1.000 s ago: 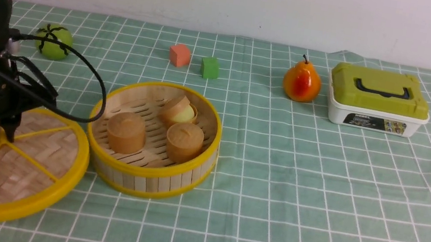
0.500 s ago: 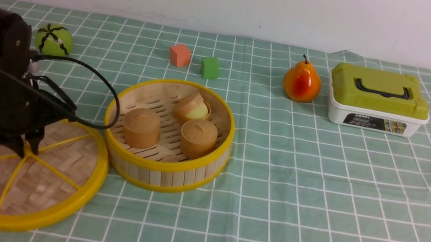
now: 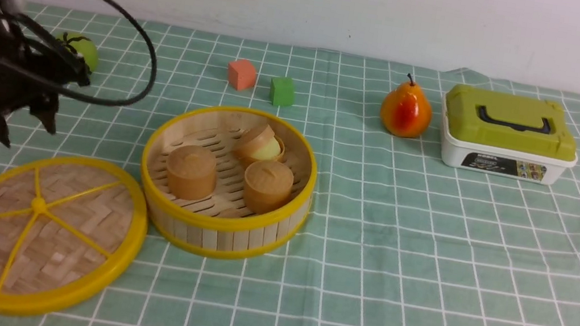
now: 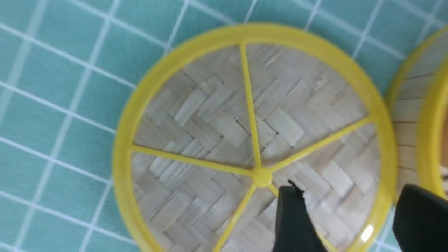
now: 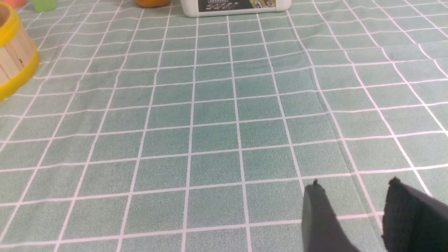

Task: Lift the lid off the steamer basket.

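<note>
At 8 o'clock from basket (image 3: 220,227), lid (image 3: 43,234) lies flat on worktop (image 3: 424,263), clear of the opening, so removal looks done; left fingers (image 4: 294,217) spread, empty; right fingers (image 5: 322,217) spread, idle.

lid (image 3: 43,235) 1 | steamer basket (image 3: 221,236) 1 | cups (image 3: 191,171) 3 | cubes (image 3: 241,74) 2 | pear (image 3: 405,113) 1 | ball (image 3: 83,50) 1 | box (image 3: 505,146) 1

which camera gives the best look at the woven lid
The front view: the whole lid lies flat beside the steamer basket, sharp and unblocked. The left wrist view is closer, from above, but blurred, with one edge cut off and the left gripper partly in front. The right wrist view misses it.
</note>
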You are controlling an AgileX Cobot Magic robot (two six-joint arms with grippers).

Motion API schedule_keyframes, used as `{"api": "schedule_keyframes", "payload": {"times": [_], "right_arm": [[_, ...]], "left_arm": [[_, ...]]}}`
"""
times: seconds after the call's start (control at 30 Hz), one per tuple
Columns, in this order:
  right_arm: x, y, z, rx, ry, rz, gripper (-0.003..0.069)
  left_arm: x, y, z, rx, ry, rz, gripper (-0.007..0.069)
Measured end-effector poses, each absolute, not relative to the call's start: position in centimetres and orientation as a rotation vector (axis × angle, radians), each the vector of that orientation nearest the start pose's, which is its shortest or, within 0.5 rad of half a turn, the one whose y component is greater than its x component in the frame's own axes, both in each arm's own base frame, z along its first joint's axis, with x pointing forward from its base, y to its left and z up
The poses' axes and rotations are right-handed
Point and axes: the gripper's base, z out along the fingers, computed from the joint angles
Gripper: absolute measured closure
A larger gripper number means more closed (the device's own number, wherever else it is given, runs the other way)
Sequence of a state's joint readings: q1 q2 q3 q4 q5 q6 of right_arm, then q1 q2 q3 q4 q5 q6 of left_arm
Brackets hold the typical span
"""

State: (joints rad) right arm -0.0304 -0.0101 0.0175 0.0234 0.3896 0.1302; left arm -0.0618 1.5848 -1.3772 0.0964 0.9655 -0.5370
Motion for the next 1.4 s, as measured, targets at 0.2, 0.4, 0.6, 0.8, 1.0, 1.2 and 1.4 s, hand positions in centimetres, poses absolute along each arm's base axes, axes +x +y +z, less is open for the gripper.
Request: {"api": "schedule_keyframes", "payload": {"times": [0.2, 0.4, 0.6, 0.8, 1.0, 1.2, 1.4], "right_arm": [[5.2, -0.1, 17.3, 0.165, 1.874, 0.092, 0.0418], [5.2, -0.1, 17.3, 0.165, 1.874, 0.092, 0.0418], [5.2, -0.1, 17.3, 0.165, 1.874, 0.092, 0.0418], [5.2, -0.1, 17.3, 0.165, 1.874, 0.092, 0.0418], [5.2, -0.1, 17.3, 0.165, 1.874, 0.092, 0.0418], [5.2, -0.1, 17.3, 0.165, 1.874, 0.092, 0.0418], [5.2, -0.1, 17.3, 0.165, 1.874, 0.092, 0.0418]], "left_arm": [[26.5, -1.2, 38.3, -0.403, 2.567, -0.090, 0.0494], [18.7, -0.9, 42.2, -0.357, 2.368, -0.155, 0.0637], [8.0, -0.8, 40.0, -0.313, 2.029, -0.319, 0.0637], [4.6, -1.1, 34.3, -0.315, 1.824, -0.463, 0.0637], [5.5, -1.0, 31.7, -0.328, 1.745, -0.470, 0.0637], [6.1, -0.9, 29.9, -0.331, 1.771, -0.443, 0.0637], [6.1, -0.8, 29.4, -0.314, 1.808, -0.390, 0.0637]]}}
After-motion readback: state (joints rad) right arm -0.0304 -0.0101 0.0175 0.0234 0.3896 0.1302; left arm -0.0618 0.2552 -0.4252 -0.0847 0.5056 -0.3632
